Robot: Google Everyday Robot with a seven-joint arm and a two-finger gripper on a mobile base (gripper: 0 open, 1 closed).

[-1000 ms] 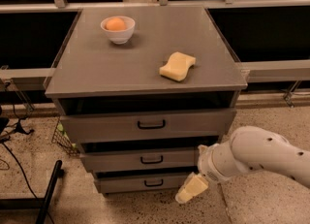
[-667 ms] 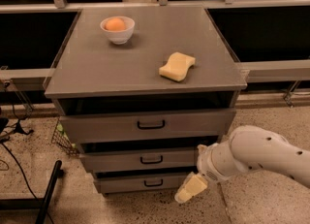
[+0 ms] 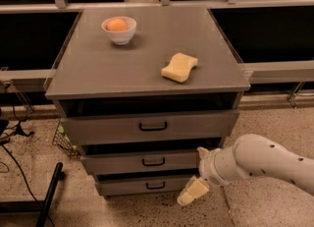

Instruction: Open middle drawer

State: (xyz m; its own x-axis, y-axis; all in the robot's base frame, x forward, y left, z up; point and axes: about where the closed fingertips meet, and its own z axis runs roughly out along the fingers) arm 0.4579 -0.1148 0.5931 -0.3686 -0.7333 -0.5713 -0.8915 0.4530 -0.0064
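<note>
The grey cabinet has three drawer fronts, one above the other. The middle drawer (image 3: 113,163) is the mid-sized front, with a small black loop handle (image 3: 153,161), and it sits flush between the other two. My gripper (image 3: 197,172) is at the end of the white arm at the lower right, just off the right end of the middle drawer front and well to the right of its handle. Its cream fingers (image 3: 193,192) are spread apart and hold nothing.
The top drawer (image 3: 108,128) and the bottom drawer (image 3: 117,186) each have a black handle. On the cabinet top (image 3: 147,49) stand a white bowl (image 3: 119,30) with an orange in it and a yellow sponge (image 3: 179,67). A black pole (image 3: 49,194) and cables lie on the floor at the left.
</note>
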